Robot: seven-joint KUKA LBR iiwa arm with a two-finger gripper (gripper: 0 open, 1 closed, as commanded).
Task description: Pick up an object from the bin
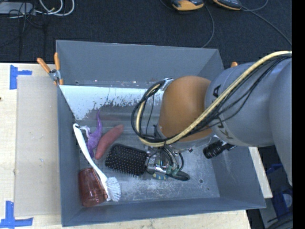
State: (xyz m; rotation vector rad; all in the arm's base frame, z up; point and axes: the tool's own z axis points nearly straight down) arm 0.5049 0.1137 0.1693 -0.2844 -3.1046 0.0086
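Bin [143, 66] holds one black hairbrush [126, 160], one white brush [89, 151].

Orange cover [183, 106] and cables blot out the bin [143, 61] floor just behind the claw [161, 167]. Black hairbrush [125, 160], just left of the claw, has its handle passing under the claw. A green-and-dark bit [174, 174] at the claw's right is the end of that handle. Well left, the white brush [112, 187] head covers part of a reddish block [90, 187]. The grey arm [257, 104] runs off frame to the right.
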